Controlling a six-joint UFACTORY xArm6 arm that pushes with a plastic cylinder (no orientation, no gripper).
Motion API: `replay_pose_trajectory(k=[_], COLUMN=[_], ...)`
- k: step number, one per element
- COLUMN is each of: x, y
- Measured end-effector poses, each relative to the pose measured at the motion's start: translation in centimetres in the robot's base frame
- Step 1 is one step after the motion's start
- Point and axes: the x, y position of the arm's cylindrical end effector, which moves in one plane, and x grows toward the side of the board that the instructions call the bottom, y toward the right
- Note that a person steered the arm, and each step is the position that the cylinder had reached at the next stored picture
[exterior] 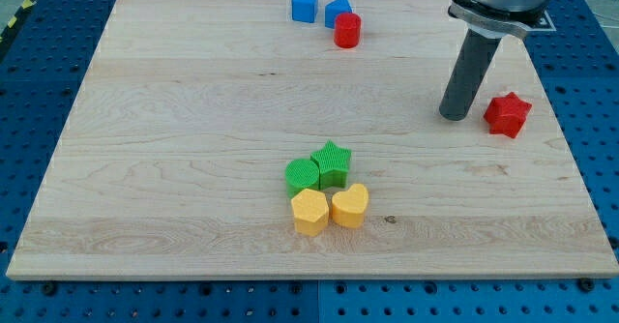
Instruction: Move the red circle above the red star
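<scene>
Red circle (347, 30) sits near the upper edge of the wooden board (193, 168), slightly right of centre in the frame. It touches, or very nearly touches, a blue block (337, 11) with a sloped, roughly triangular top, located just above and to its left. A blue cube (305, 4) stands immediately left of that block, with a narrow gap between them.

Red star (507, 114) lies at the right side of the frame, about mid-height, close to the board's right edge and well apart from the red circle.

The arm ends in a dark cylindrical rod (no jaws, nothing that opens or closes, nothing held). My tip (454, 115) rests on the board just left of the red star, with a small strip of bare wood visible between them; no contact is evident.

A second cluster occupies the lower centre of the frame. Green star (334, 162) stands at its upper right, with a green block (303, 175) of rounded outline against its left side. Directly below these are two yellow pieces: a yellow block (309, 211) with a faceted outline on the left and a yellow heart (349, 205) on the right, side by side and touching.
</scene>
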Motion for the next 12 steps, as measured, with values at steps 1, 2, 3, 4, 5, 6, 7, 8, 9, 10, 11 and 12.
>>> replay_pose_trajectory(k=[1, 2, 3, 4, 5, 6, 7, 8, 9, 10, 11, 12], x=[0.0, -0.1, -0.1, -0.4, -0.8, -0.9, -2.2, -4.6, -6.5, -7.5, -8.5, -9.5], y=[-1.9, -3.6, -3.6, -3.6, -4.3, -8.0, -11.1, -13.2, -14.2, -14.3, -16.6, -17.5])
